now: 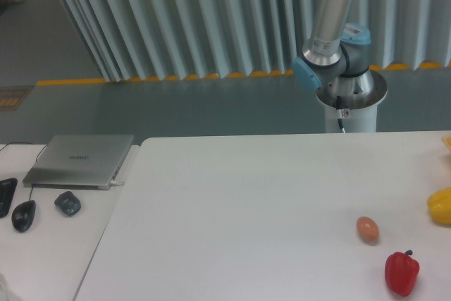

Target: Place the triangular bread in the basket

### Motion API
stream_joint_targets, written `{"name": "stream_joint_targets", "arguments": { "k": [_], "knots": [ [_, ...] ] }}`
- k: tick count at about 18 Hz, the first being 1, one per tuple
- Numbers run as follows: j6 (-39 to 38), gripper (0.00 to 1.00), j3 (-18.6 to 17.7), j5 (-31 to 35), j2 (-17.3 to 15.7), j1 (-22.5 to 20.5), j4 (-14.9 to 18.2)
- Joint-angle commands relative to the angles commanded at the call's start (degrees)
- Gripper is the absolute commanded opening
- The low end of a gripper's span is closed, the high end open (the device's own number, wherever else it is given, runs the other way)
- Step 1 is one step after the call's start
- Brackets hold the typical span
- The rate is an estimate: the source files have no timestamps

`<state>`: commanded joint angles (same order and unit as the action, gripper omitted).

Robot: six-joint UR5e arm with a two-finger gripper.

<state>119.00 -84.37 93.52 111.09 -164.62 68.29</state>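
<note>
The white counter [246,209] fills the lower half of the frame, running off the right and bottom edges. Behind it, across the upper half, hangs a pale pleated curtain [176,19] above a grey floor [176,107] marked with a yellow-and-black stripe.

The robot arm [332,19] stands at the upper right on a round metal base [350,93], just behind the counter's far edge. Its grey tube rises out through the top of the frame, with light-blue caps at the joints. The tool is out of view, so whether it is spread or pressed together, and whether it holds or touches anything, cannot be told.

On a second, lower surface at the lower left lies a closed silver laptop [79,161]. Near it, toward the left edge, sit a black mouse [23,215], a small dark grey object [68,203] and part of another black item [5,194] cut by the frame.

At the lower right of the counter lies a red pepper [402,273], on its side with its dark stem toward the far edge. Up and left of it, apart from it, lies a small brown egg [367,229]. At the right edge a glossy yellow fruit [441,205] is partly cut off, and above it a tiny orange-yellow sliver [447,142] shows at the edge, too small to identify.

The triangular bread and the basket cannot be seen anywhere in this view.
</note>
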Motion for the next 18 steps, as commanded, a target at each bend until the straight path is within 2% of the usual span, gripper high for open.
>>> {"name": "stream_joint_targets", "arguments": {
  "k": [2, 3, 4, 5, 6, 10, 14, 16, 18],
  "knots": [
    [0.00, 0.38, 0.00, -0.09, 0.70, 0.09, -0.26],
    [-0.44, 0.39, 0.00, -0.09, 0.79, 0.17, -0.35],
    [-0.61, 0.51, 0.00, -0.18, 0.88, 0.35, -0.44],
    [-0.62, 0.71, 0.00, -0.18, 0.88, 0.52, -0.44],
    [-0.88, 1.00, -0.09, -0.26, 0.88, 0.70, -0.44],
    [-2.89, 1.00, -0.27, -1.05, 0.18, 1.84, -0.79],
    [-5.10, 1.00, -0.26, -7.47, -0.70, 1.93, -2.55],
    [-5.44, 1.00, -0.35, -7.38, -1.66, 2.63, -2.55],
    [-5.45, 1.00, -0.52, -5.38, -1.75, 5.17, -2.55]
  ]
}}
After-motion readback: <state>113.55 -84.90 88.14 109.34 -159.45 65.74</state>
